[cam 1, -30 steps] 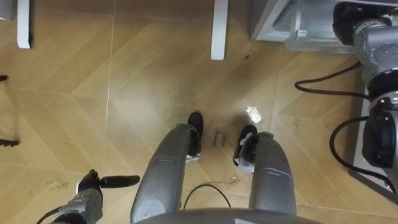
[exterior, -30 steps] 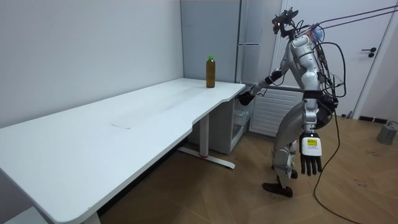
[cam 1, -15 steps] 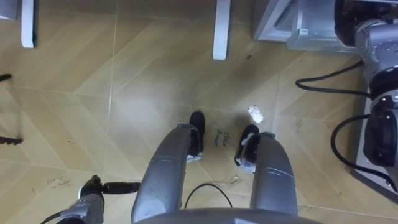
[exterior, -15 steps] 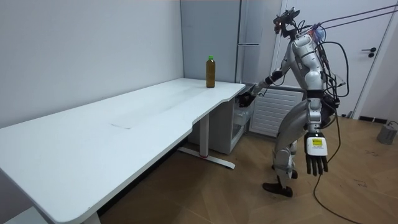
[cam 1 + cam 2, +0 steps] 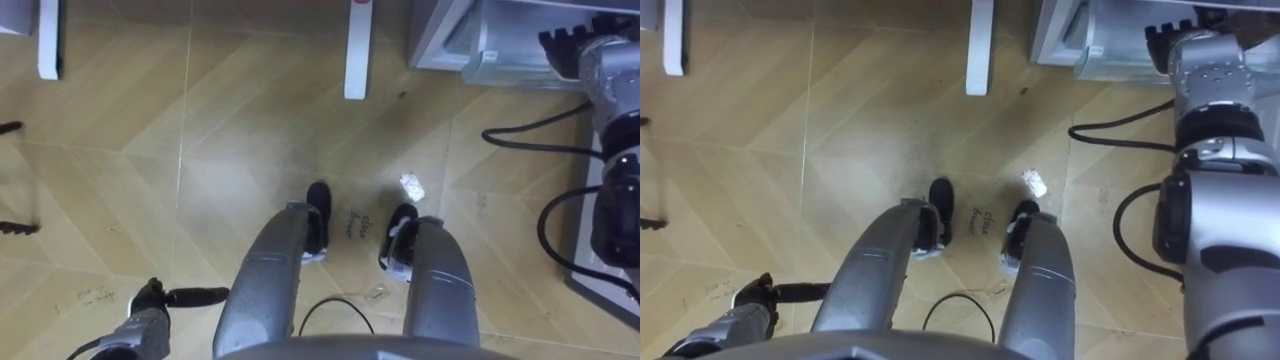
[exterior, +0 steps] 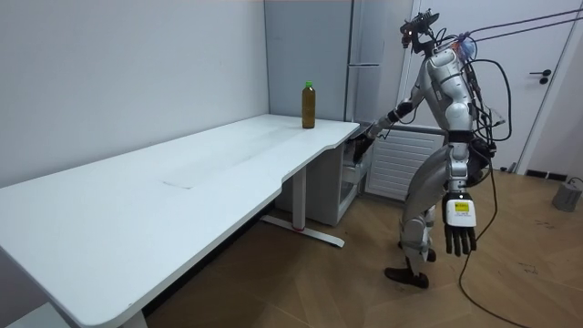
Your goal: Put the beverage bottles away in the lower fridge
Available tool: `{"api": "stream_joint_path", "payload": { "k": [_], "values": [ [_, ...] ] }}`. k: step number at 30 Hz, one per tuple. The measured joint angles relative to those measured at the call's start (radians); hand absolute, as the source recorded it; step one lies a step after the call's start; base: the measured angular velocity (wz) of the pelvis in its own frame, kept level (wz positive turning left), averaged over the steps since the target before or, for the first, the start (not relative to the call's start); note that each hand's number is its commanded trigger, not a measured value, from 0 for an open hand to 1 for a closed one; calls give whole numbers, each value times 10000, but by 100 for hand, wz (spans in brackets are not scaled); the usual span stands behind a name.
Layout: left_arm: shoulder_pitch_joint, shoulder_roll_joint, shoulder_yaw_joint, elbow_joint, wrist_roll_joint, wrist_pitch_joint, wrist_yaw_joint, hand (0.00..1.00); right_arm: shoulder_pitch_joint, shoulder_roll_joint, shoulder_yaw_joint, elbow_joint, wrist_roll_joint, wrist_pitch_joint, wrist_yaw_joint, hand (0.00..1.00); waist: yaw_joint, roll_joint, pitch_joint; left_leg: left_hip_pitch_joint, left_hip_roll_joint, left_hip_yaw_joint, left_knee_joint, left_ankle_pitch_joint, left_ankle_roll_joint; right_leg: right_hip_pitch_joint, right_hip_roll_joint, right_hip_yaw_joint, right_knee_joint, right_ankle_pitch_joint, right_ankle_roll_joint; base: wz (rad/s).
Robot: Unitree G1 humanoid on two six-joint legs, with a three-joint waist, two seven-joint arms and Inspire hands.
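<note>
While the left hand (image 6: pixel 458 239) hangs loose-fingered, the green-capped amber bottle (image 6: pixel 309 107) stands on the table (image 6: pixel 137 214).

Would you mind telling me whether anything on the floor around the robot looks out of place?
Yes: a small crumpled white scrap lies on the wooden floor just ahead of the robot's right foot, like dropped litter. Dark scribbled marks sit on the boards between its feet. Nothing looks spilled or broken.

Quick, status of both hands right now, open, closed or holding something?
The left hand: open, holding nothing, hanging by the leg.
The right hand: reached out to the fridge; open.
</note>
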Motion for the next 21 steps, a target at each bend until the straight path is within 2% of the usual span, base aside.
{"api": "stream_joint_path", "payload": {
  "k": [11, 21],
  "values": [
    [1, -23, -13, 0, -419, 14, 4, 0, 74, -101, -8, 127, -12, 0, 238, 0, 3, 19, 10, 84, 2, 19, -57, 3, 2, 84, 60, 13, -76, 1, 3, 0],
    [40, -31, -17, 8, -402, 135, -102, 0, 698, -139, -7, 127, 238, 31, 459, 0, 29, 19, 15, 975, 3, 53, -409, -5, -22, 937, 135, 73, -421, -22, 59, -1]
  ]
}}
